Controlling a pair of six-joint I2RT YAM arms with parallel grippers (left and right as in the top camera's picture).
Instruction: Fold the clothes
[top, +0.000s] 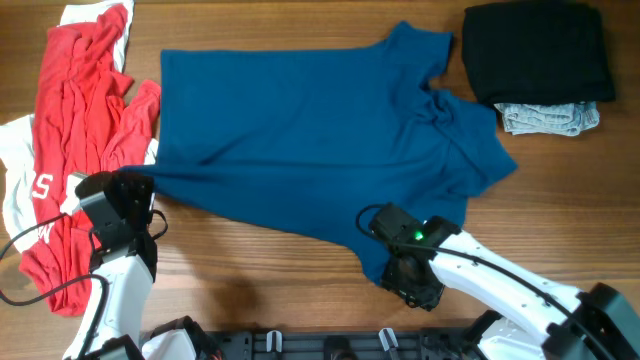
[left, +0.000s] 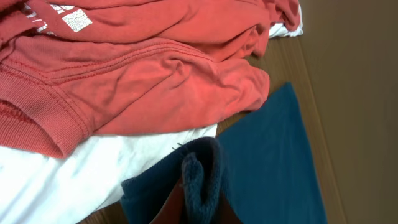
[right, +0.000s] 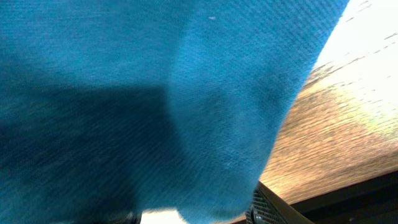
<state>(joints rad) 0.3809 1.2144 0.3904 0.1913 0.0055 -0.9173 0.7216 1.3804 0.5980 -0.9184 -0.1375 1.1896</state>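
Across the middle of the surface (top: 290, 300) the dark-blue T-shirt (top: 300, 130) lies spread almost flat, with its collar toward the right and its hem toward the left. At the near left corner of the shirt, the left end effector (top: 130, 192) is pressed together on a small bunch of the blue cloth; the left wrist view shows this bunch between its jaws. The right end effector (top: 410, 268) sits at the near right edge of the shirt. Its wrist view is filled with blue cloth, so I cannot tell if it pinches the cloth or not. A red garment (top: 80, 110) and a white garment (top: 15, 170) lie just beside the shirt at the left. A black garment (top: 535, 50) and a grey garment (top: 548, 117) are at the far right. I judge that the first fold of the shirt is being prepared. The next move calls for a sure grip on the right side. Then both arms should lift the near edge together and carry it toward the far edge, without dragging the red garment.
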